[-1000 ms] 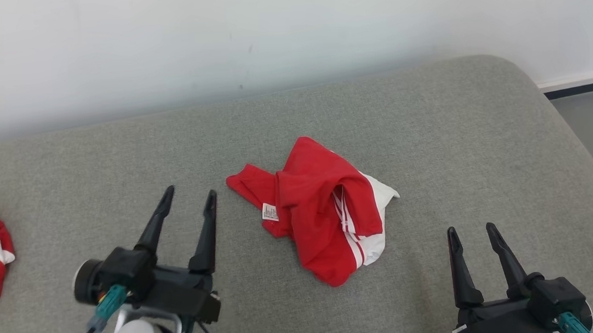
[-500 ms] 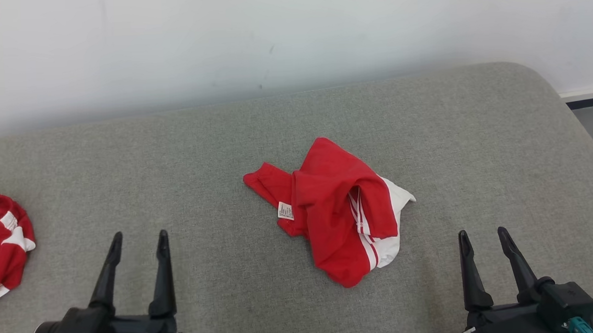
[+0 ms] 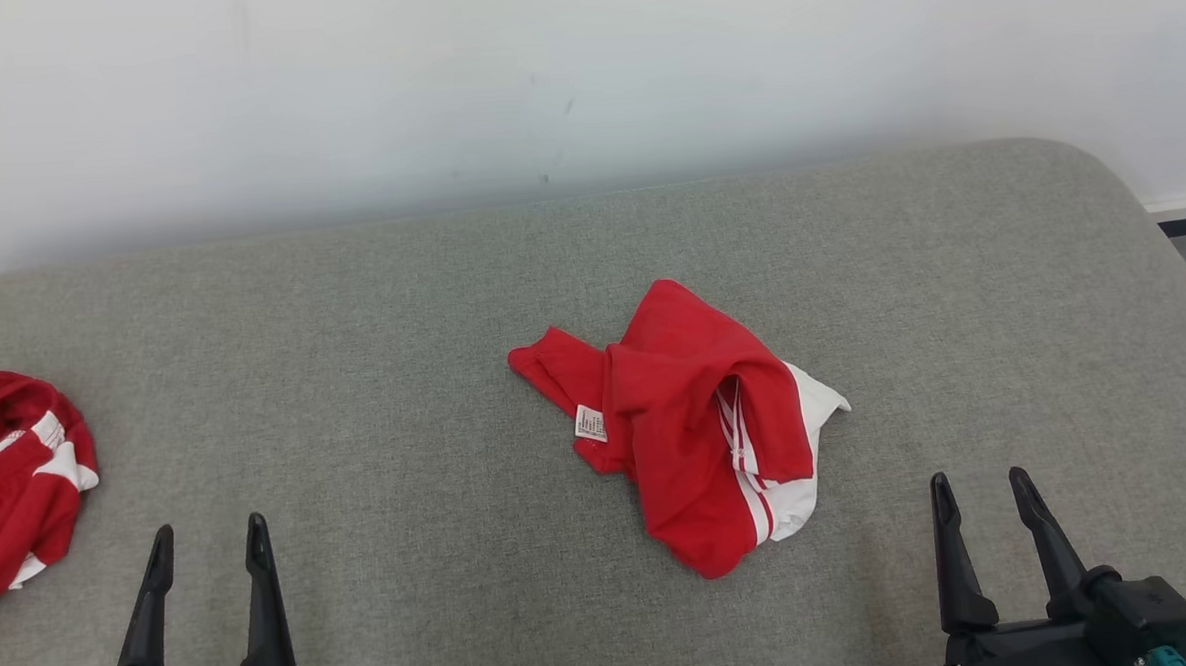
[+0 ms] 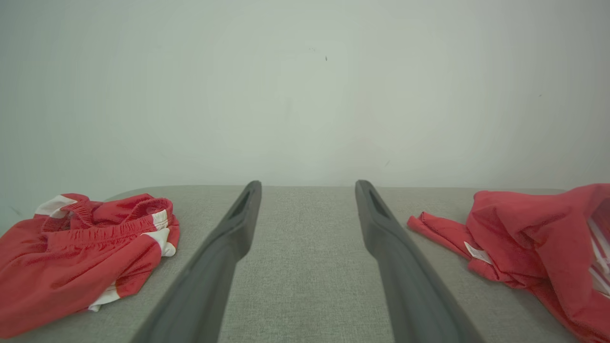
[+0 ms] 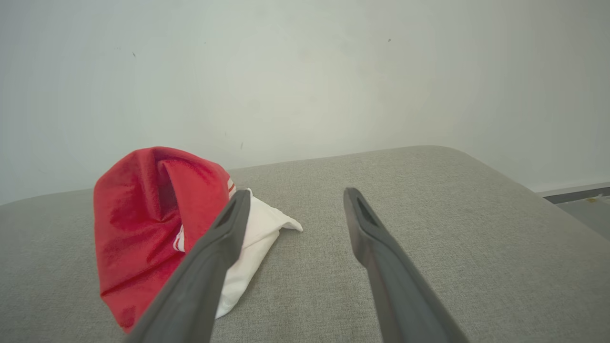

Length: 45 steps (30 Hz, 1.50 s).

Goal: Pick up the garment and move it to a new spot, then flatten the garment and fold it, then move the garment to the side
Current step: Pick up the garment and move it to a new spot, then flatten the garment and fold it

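A broad grey woven-fabric cushion [image 3: 372,313] with a rounded far-right corner spans the head view, backed by a plain pale wall [image 3: 582,73]. Near the cushion's middle lies the crumpled red garment [image 3: 697,419]. It is soft, slightly shiny red cloth bunched into a lumpy heap. A narrow red flap reaches out to the left, a white panel pokes out at the right edge, and thin white stripes run down the fold beside the panel. Well apart, at the cushion's left edge, sits a second bunched red-and-white garment [image 3: 9,489] with a gathered elastic waistband. The left gripper [image 3: 208,530] hovers at lower left between the two garments, its fingers spread and empty. The right gripper [image 3: 978,479] hovers at lower right, its fingers also apart and holding nothing, near the white panel but clear of it. A small white care label [image 3: 590,422] shows on the garment's left side.
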### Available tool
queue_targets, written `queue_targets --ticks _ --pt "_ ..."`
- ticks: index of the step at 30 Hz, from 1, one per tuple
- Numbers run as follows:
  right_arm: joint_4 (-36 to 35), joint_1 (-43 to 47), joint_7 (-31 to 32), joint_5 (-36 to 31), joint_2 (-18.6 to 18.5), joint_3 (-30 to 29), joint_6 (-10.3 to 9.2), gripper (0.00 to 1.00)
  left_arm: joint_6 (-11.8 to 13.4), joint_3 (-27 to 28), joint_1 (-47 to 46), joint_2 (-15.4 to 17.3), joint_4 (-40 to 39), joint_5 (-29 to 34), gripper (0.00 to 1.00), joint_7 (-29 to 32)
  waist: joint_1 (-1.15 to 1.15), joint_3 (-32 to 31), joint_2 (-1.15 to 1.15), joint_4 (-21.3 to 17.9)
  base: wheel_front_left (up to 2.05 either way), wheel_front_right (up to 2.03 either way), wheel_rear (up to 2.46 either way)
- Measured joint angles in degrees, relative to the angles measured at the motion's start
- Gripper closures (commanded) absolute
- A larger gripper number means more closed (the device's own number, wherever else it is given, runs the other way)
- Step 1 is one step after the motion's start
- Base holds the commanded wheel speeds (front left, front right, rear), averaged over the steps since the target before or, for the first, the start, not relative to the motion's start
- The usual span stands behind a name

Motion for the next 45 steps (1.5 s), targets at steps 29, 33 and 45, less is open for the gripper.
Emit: queue_targets --ticks 29,33,45 --pt "1.35 2.45 0.0 -2.6 0.01 -0.04 0.0 0.0 1.6 -0.62 2.61 0.12 7.06 7.03 0.0 0.0 0.0 -2.78 0.0 0.98 0.0 0.0 0.0" --pt "1.59 2.69 0.0 -2.88 0.0 -0.13 0.0 0.0 1.62 -1.64 2.81 0.29 7.57 7.61 0.0 0.0 0.0 -2.84 0.0 1.19 0.0 0.0 0.0" --pt "2.1 3.14 0.0 -2.96 0.0 -0.03 0.0 0.0 2.83 -3.18 3.48 0.29 7.27 7.59 0.0 0.0 0.0 -2.84 0.0 1.57 0.0 0.0 0.0"
